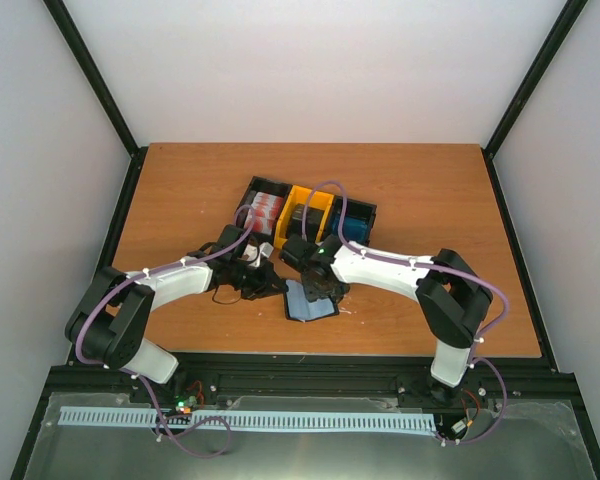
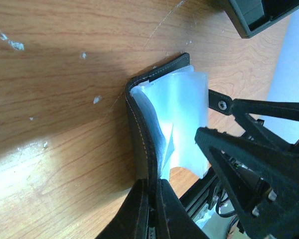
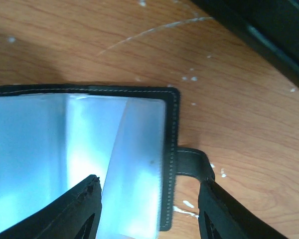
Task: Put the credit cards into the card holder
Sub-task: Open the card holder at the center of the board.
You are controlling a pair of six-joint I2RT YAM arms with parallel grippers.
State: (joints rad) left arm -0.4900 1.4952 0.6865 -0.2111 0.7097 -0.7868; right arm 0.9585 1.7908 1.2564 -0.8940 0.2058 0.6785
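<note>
The left fingers [image 2: 132,219] are pinched shut on the cover edge of the card holder [image 2: 139,124], laid open on the counter [image 1: 180,180] at 6 o'clock of the bins [image 1: 310,205]. The right fingers [image 3: 72,211] are part open, empty, over its clear pockets [image 3: 89,139]. Should the pockets be pushed sideways, the thin pinch could be lost and the holder dragged.

card holder [image 3: 50,144] cut off at left edge, bins [image 1: 302,196] contents indistinct
</note>
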